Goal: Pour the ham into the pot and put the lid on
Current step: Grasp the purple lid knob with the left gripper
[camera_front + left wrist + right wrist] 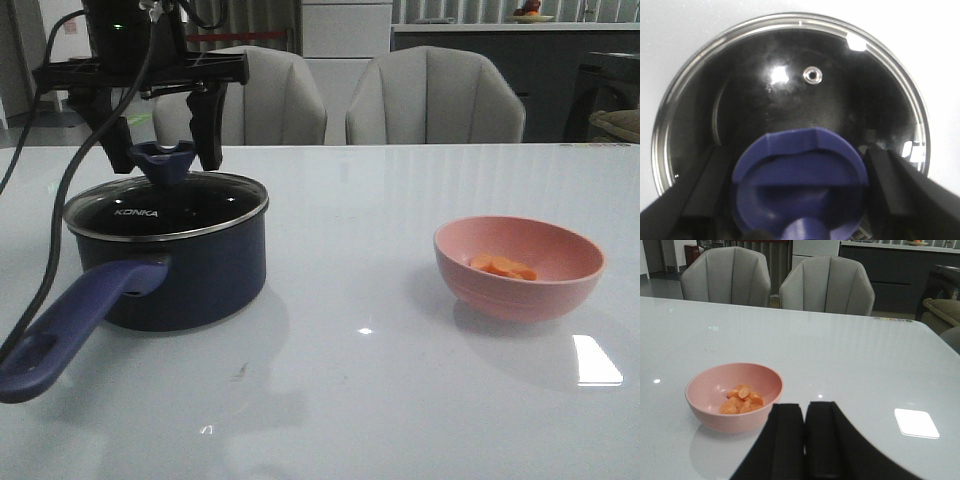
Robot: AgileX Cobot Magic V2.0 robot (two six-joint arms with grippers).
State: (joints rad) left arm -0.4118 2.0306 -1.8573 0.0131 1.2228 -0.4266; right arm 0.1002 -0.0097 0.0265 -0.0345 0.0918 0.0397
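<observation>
straddling the knob (165, 160) of the lid (166, 207) on the pot (180, 275), the left hand (158, 140) is open; right hand (804, 437) closed, empty; ham (503, 267) in bowl (519, 266).

A pink bowl (520, 265) stands upright on the right half of the glossy white table (380, 380). Two grey upholstered chairs (435, 95) are positioned side by side at the table's far edge — behind them, a dark counter (480, 40) spans the background.
</observation>
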